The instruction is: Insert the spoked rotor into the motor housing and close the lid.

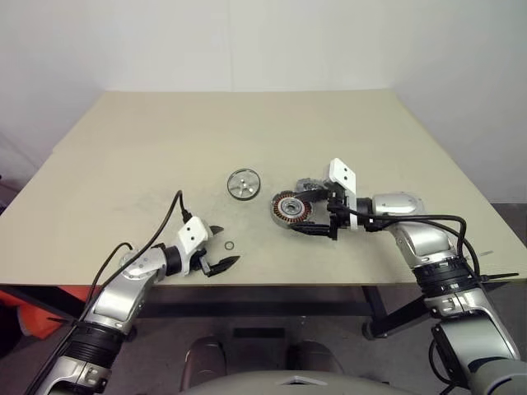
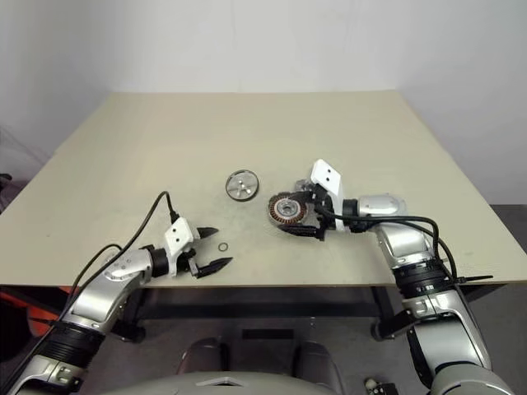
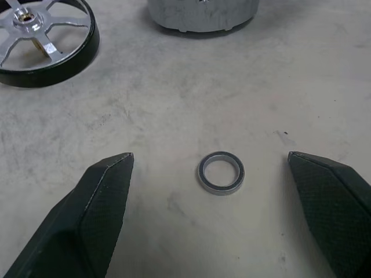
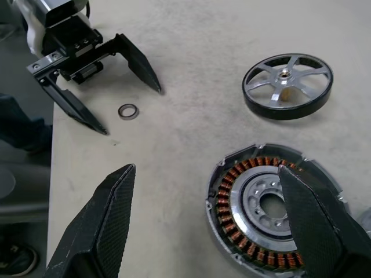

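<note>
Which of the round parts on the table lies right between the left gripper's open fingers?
The tiny black ring. It is far smaller than the spoked rotor and the motor housing, which both lie farther off.

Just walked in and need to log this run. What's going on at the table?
Nothing is held yet. The right tool hangs open at the motor housing, whose copper windings are exposed. The left tool sits open around a small ring near the table edge. The spoked rotor lies loose between them, not inserted.
</note>
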{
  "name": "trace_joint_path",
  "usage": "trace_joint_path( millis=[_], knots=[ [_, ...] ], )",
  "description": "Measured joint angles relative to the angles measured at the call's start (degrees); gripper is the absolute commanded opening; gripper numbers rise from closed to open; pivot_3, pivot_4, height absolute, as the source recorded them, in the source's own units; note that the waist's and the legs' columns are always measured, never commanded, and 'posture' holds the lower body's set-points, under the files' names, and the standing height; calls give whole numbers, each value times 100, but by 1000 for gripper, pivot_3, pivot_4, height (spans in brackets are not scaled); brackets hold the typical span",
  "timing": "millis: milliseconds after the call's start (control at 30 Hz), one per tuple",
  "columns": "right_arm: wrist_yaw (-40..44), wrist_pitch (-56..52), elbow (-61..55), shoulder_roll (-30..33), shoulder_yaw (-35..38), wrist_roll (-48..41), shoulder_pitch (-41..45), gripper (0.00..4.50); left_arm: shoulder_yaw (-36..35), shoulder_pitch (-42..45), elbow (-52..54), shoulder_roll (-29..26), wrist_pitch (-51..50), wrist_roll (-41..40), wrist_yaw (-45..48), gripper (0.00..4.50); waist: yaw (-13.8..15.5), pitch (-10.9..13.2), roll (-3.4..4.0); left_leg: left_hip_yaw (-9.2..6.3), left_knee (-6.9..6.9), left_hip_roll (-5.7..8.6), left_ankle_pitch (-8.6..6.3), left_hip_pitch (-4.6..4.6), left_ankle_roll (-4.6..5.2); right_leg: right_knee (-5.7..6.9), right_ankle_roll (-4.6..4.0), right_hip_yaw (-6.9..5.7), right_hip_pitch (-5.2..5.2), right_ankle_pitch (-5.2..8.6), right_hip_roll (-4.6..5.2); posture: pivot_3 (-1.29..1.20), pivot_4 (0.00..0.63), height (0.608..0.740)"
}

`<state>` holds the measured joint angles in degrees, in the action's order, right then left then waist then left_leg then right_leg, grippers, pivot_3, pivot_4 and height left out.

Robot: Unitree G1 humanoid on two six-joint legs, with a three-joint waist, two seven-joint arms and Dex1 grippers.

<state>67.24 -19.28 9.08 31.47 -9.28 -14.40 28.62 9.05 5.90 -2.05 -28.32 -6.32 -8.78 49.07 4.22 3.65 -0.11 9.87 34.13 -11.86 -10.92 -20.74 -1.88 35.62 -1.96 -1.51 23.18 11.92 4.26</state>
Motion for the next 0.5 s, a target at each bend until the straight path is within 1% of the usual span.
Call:
trace_joint_path(
  millis=[67,133,200,333,500],
  knots=[
    [-11,2,10,-9,0,4,16,4411,3,-11,-74,0,170,22,-15,4500,0,-1,1,0,0,0,0,6,0,1,0,0,-4,0,0,0,0,740],
    [-15,2,16,-10,0,18,26,4432,9,-23,-143,4,280,26,-37,4099,-1,-3,4,0,-1,0,0,14,0,2,18,0,-10,11,0,0,0,740],
    [-22,8,33,-10,0,46,48,4432,32,-49,-172,25,351,27,-37,3633,-3,-4,6,0,-1,0,0,23,0,3,32,1,-16,19,0,0,0,740],
    [-80,13,129,-11,0,82,117,4432,54,-80,-211,66,397,27,-40,2287,-6,-4,6,-1,-2,0,0,40,0,5,37,1,-26,22,-1,0,0,740],
    [-111,50,138,-10,0,86,118,4432,36,-83,-246,76,362,26,-133,2287,-17,-4,6,-2,-4,1,0,66,0,4,40,0,-35,24,-1,0,0,740]
  ],
)
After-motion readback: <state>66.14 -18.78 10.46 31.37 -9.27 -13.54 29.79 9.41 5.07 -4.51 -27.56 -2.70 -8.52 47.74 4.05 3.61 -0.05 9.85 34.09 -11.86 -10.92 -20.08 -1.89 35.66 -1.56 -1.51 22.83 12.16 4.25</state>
